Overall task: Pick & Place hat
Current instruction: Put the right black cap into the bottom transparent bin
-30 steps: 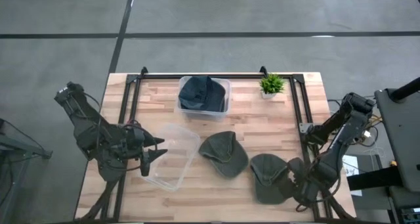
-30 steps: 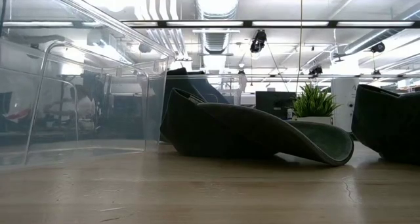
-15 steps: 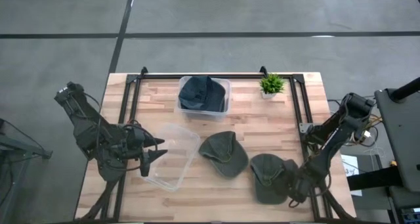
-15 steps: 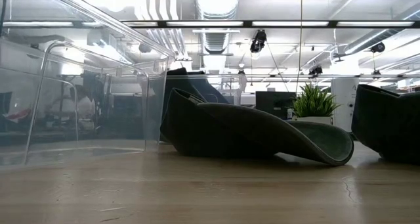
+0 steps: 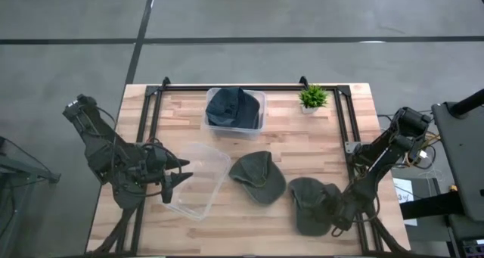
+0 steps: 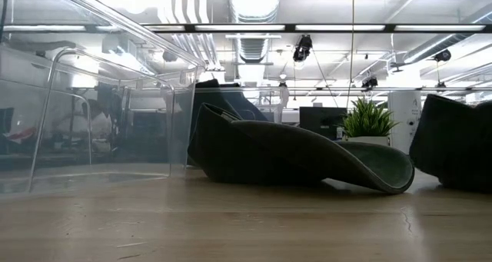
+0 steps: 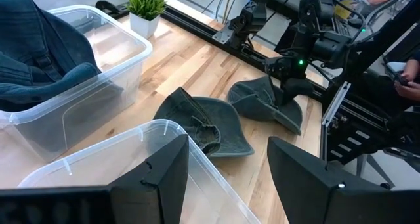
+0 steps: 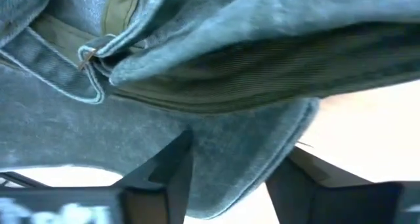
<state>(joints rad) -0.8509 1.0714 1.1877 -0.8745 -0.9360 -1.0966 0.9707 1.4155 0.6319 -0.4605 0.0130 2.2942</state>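
So the right gripper (image 5: 338, 210) is down at the edge of the green hat (image 5: 310, 204) that lies farthest from the empty clear bin (image 5: 198, 181), with a second green hat (image 5: 257, 177) sitting between them. In the right wrist view the fingers (image 8: 157, 175) sit spread, with the hat's fabric pushed in between them, not pinched yet as far as I can see. My take: get one finger properly under the brim edge before closing, because soft cloth folds away and slips. Then lift straight up and go high over the middle hat. The left gripper (image 5: 178, 177) is parked well above the bin with its fingers apart, holding nothing.
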